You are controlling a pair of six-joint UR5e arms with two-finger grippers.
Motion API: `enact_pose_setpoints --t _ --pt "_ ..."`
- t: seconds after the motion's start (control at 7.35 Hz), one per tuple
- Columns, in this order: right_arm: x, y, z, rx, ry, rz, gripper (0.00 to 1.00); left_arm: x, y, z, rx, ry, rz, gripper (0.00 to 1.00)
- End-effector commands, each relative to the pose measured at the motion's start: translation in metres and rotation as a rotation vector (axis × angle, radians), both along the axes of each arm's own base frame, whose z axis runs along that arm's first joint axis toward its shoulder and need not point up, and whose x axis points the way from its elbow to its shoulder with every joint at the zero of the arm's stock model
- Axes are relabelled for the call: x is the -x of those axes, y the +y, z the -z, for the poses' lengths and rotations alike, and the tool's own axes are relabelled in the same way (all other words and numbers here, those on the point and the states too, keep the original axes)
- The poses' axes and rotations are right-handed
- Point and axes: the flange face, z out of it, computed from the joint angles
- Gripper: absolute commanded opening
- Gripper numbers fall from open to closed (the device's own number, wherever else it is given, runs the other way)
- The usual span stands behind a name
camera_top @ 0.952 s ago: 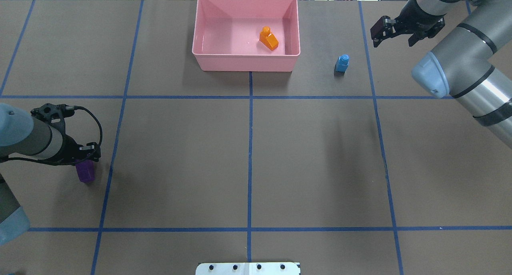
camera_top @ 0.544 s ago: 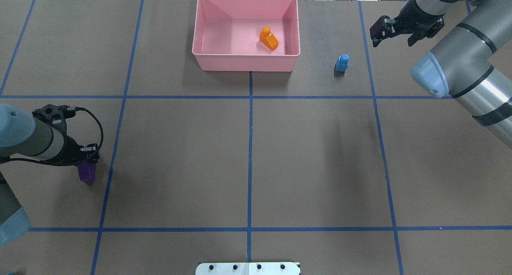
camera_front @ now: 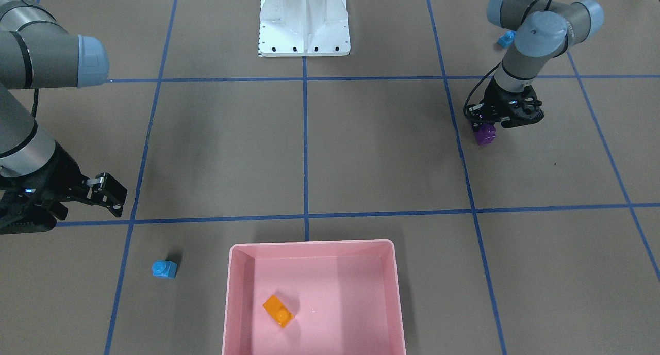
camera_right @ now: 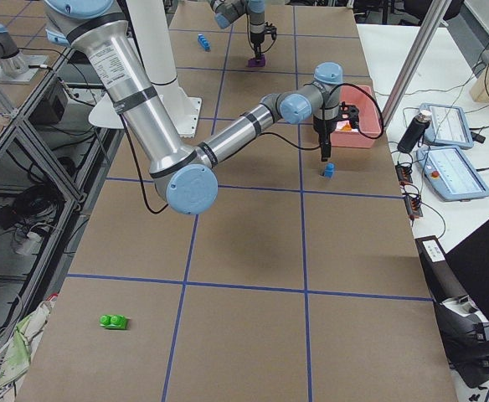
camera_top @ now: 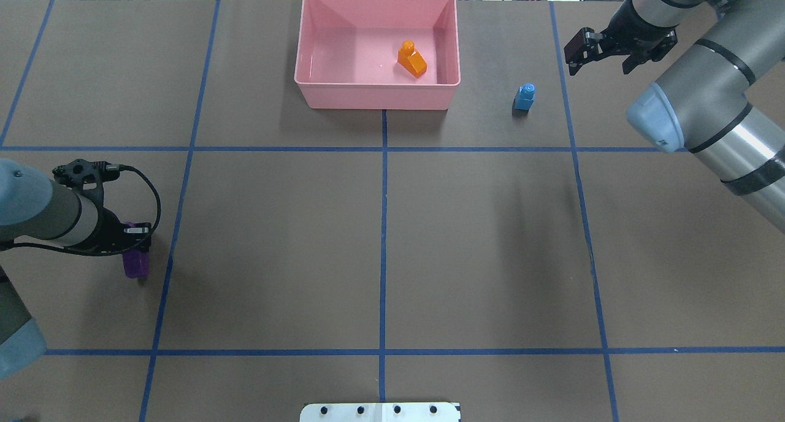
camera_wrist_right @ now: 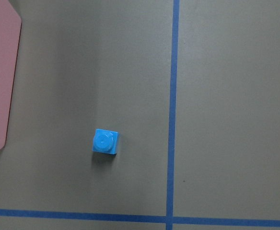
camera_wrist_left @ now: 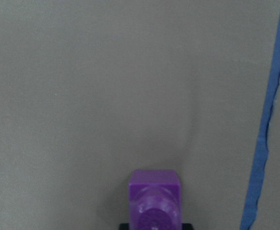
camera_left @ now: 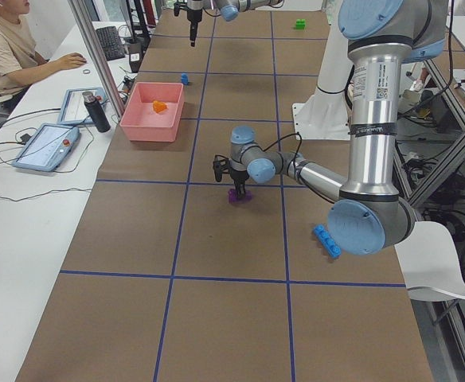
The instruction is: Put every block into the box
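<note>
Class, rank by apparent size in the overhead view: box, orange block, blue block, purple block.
1. box
2. orange block
3. blue block and purple block look alike; purple is partly covered.

Brown paper-covered table point(camera_top: 490, 256) gridded with blue tape point(camera_top: 383, 226), white desk point(camera_left: 17, 247) alongside.

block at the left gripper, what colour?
Purple. The block shows best in the left wrist view, held in the left gripper.

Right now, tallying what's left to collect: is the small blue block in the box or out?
Out. The small blue block stands on the table beside the box, apart from its wall; only the orange block lies inside.
</note>
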Motion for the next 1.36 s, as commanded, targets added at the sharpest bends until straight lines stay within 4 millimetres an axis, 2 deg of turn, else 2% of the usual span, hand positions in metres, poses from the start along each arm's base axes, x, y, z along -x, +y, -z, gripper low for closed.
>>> enact_pose_setpoints --t 0.0,0.14,0.27,0.41,0.54,0.82,0.95,1.09,1.22 --pt "0.005 -0.005 -0.008 0.012 0.01 0.006 1.0 0.01 -0.052 0.085 -0.1 0.104 0.082 0.0" --pt "0.008 -0.006 -0.009 0.014 0.013 0.008 1.0 0.019 -0.083 0.131 -0.154 0.159 0.132 0.0" --pt "0.008 -0.007 -0.009 0.014 0.013 0.008 1.0 0.026 -0.125 0.182 -0.183 0.182 0.187 0.0" --pt "0.009 -0.006 -0.009 0.014 0.013 0.01 1.0 0.012 -0.166 0.231 -0.16 0.156 0.213 0.0" --pt "0.009 -0.006 -0.009 0.014 0.013 0.01 1.0 -0.009 -0.219 0.277 -0.134 0.127 0.234 0.0" --pt "0.011 -0.005 -0.009 0.014 0.013 0.013 1.0 -0.04 -0.315 0.31 -0.13 0.038 0.208 0.0" --pt "0.012 -0.005 -0.009 0.014 0.013 0.015 1.0 -0.058 -0.347 0.325 -0.113 0.012 0.202 0.0" --pt "0.014 -0.006 -0.012 0.021 0.016 0.016 1.0 -0.084 -0.375 0.331 -0.117 0.019 0.199 0.0" --pt "0.018 -0.013 -0.008 0.022 0.017 0.016 1.0 -0.117 -0.382 0.325 -0.119 0.02 0.175 0.0"
